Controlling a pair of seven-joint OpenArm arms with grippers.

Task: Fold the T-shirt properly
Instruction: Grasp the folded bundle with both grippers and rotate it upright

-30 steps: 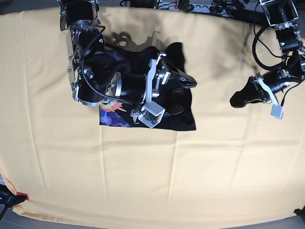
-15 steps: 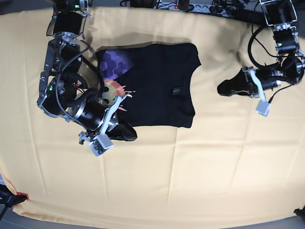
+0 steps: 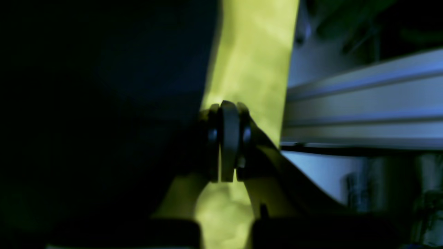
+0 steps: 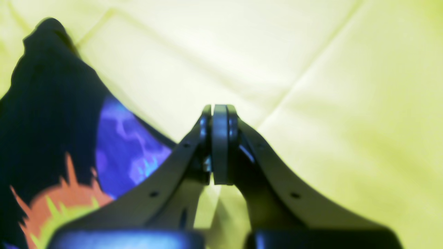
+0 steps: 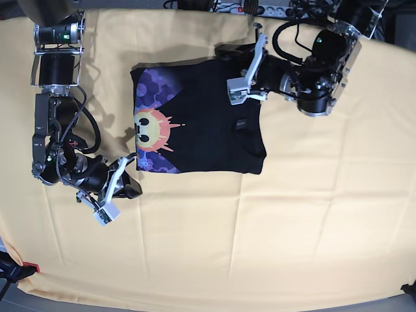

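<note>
Right gripper (image 4: 220,145): jaws pressed together, empty, over pale yellow tablecloth (image 5: 273,234) just off the lower-left corner of the black cotton T-shirt (image 5: 208,123). Left gripper (image 3: 226,141): jaws together, nothing visibly clamped, at the shirt's top edge. Shirt lies mid-table, partly folded, yellow-orange face print on purple hexagons (image 5: 151,127) exposed on the left.

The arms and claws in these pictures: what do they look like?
Both arms are black with silver metal brackets and loose black cables. The left claw and right claw have dark curved fingers with a dark pad at the tip. A white camera block sits near each wrist.
</note>
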